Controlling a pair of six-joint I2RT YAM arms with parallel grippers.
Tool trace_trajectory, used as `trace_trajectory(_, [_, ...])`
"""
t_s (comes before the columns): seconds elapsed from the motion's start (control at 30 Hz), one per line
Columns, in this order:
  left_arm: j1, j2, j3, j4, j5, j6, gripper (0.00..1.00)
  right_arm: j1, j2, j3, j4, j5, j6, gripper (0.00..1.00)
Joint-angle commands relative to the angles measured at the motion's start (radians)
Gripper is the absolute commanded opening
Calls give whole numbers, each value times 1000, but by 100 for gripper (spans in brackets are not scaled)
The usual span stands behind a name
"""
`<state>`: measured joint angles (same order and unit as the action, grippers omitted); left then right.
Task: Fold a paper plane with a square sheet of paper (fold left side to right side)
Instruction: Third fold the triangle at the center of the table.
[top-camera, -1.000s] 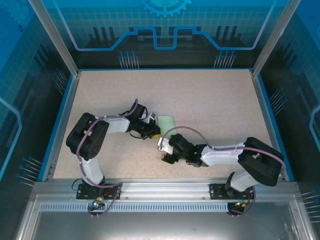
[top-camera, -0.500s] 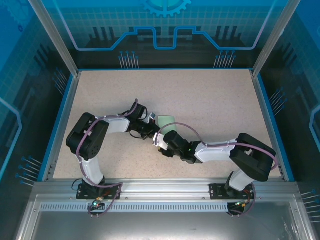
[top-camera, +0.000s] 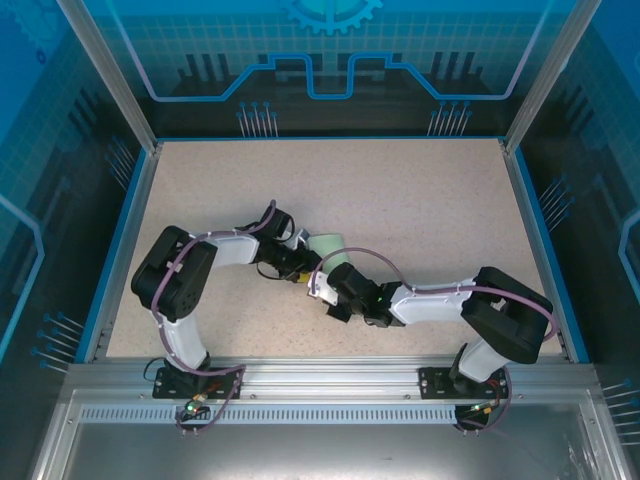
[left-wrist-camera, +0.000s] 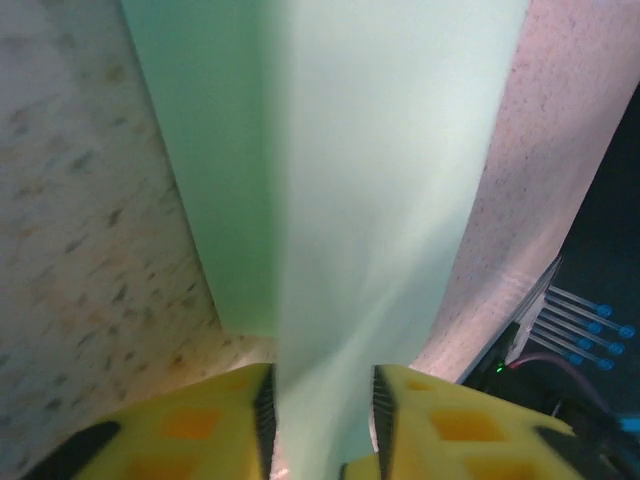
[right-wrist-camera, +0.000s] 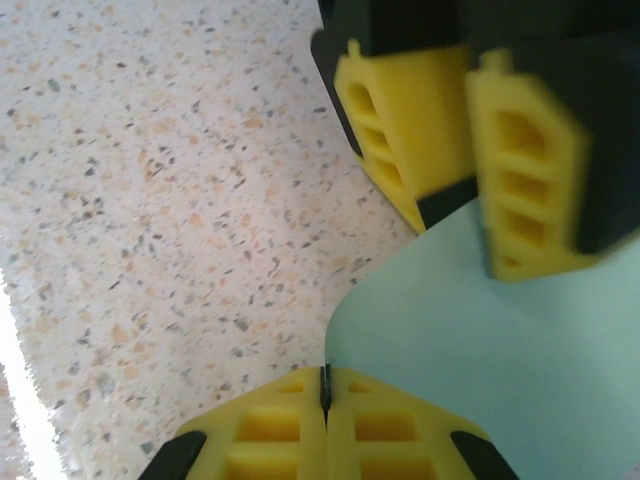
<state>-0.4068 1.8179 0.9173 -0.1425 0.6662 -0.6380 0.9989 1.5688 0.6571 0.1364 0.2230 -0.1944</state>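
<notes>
I hold the paper (left-wrist-camera: 370, 180) in one gripper: left gripper (left-wrist-camera: 320, 400) opening around its lifted edge, right gripper (right-wrist-camera: 325, 395) clamped on a corner. Its long axis runs away from the left gripper.

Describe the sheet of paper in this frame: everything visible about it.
The sheet of paper is pale mint-green, plain and thin. It is not flat: it curves up off the speckled table near the centre, partly folded over itself. The left gripper is opening around one edge; the right gripper is shut at its rounded corner.

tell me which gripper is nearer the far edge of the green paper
Left. The left gripper is opening around the sheet of paper partway up; the right gripper grips its near corner.
</notes>
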Motion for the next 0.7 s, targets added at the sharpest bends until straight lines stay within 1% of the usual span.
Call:
trace_trajectory(0.0, [38, -94, 31, -117, -33, 81, 46, -18, -16, 28, -50, -66, 37, 0])
trace_trajectory(0.03, [54, -115, 33, -146, -41, 99, 48, -24, -16, 31, -59, -77, 43, 0])
trace_trajectory(0.1, [74, -145, 48, -201, -59, 136, 48, -32, -16, 38, -71, -92, 52, 0])
trace_trajectory(0.17, [82, -157, 78, -246, -61, 173, 42, -42, -16, 46, -83, -111, 64, 0])
trace_trajectory(0.23, [77, -140, 111, -252, -38, 183, 34, -50, -14, 53, -91, -127, 74, 0])
trace_trajectory(0.27, [73, -122, 132, -253, -22, 187, 30, -56, -11, 56, -93, -133, 79, 0])
trace_trajectory(0.33, [58, -76, 181, -253, -8, 200, 27, -62, -9, 58, -97, -141, 87, 0])
trace_trajectory(0.53, [8, 145, 387, -303, 10, 249, 24, -74, -7, 62, -103, -164, 96, 0])
trace_trajectory(0.67, [-15, 248, 487, -318, 23, 265, 24, -84, -7, 64, -104, -188, 102, 0])
